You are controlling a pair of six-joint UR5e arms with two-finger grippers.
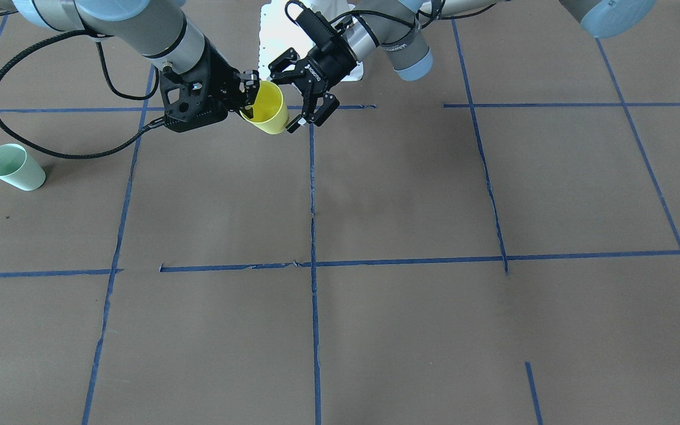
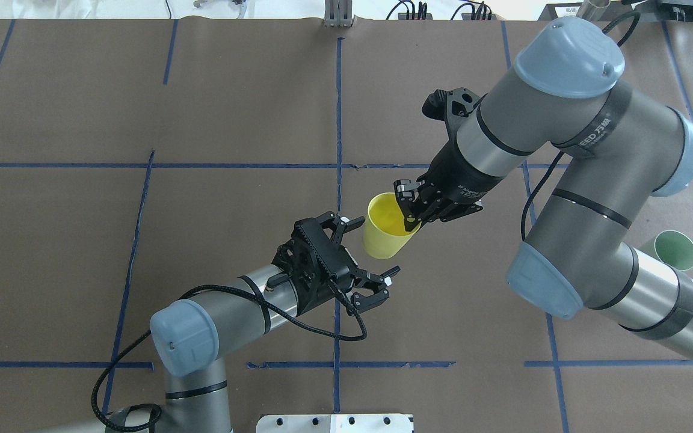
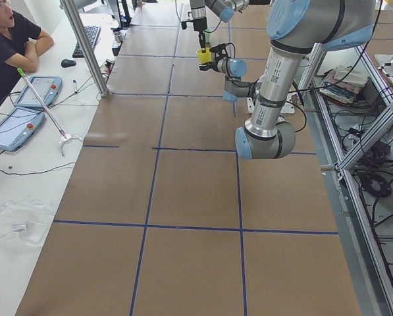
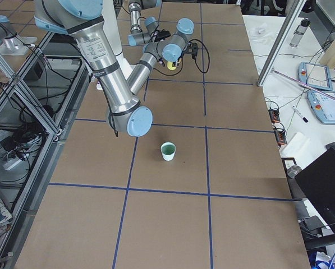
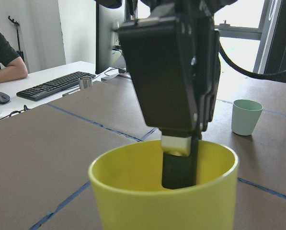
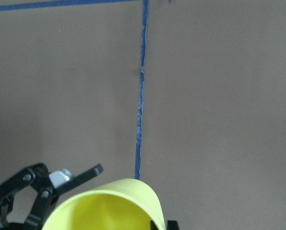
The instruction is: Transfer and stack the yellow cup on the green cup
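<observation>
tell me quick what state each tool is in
left tool: open, gripping nothing
right tool: closed on the yellow cup at its rim

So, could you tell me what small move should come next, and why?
Probably the right gripper should carry the yellow cup away from the left gripper. Its jaws stand open beside the cup's base, while the right gripper pinches the rim, one finger inside, so the cup looks handed over. The green cup stands on the right arm's side.
</observation>
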